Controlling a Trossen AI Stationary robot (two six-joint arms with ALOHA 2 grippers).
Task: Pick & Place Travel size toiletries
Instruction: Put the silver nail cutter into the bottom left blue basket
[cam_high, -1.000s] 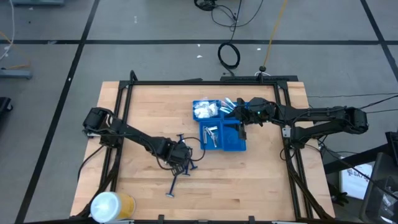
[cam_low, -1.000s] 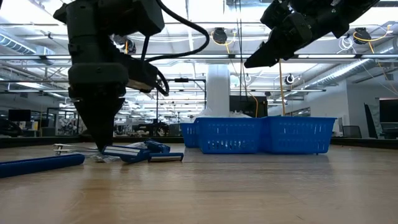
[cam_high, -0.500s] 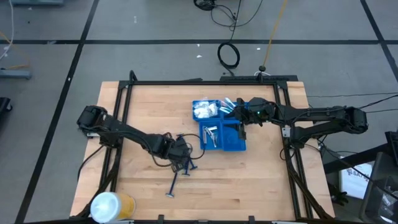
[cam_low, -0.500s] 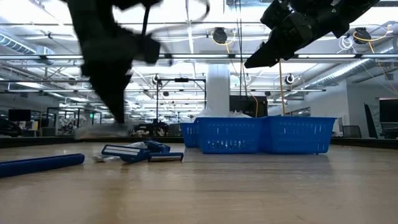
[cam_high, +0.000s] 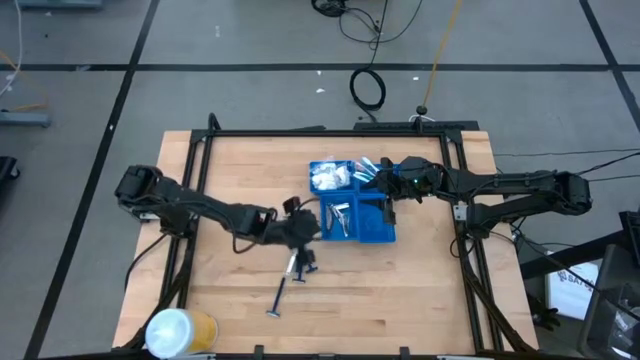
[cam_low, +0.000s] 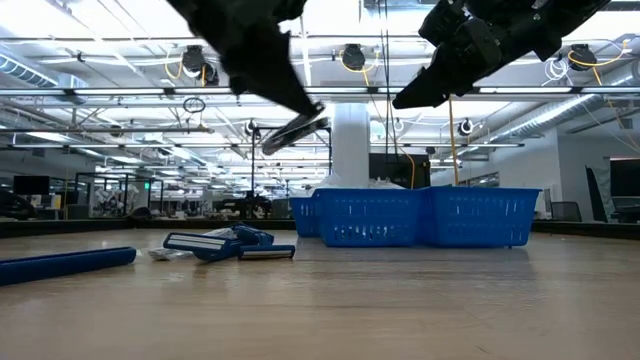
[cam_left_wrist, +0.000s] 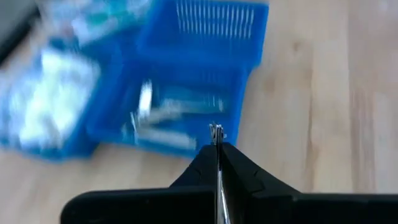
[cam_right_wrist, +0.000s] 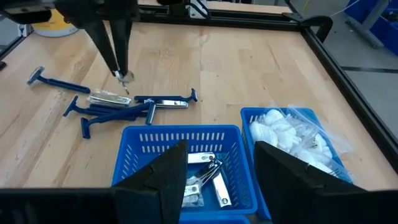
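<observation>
Just beside the blue tray (cam_high: 372, 236), the left gripper (cam_high: 303, 229) is pinching a small silvery piece (cam_right_wrist: 124, 76), carrying it above the razors (cam_right_wrist: 118, 106). Right gripper (cam_high: 388, 205) is hanging unclenched over the tray. I'd centre over the metal-bits compartment before releasing.

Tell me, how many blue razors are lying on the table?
5 blue razors, as far as shows: one lies apart, and four are bunched beside the blue tray. Overlaps may hide more.
</observation>
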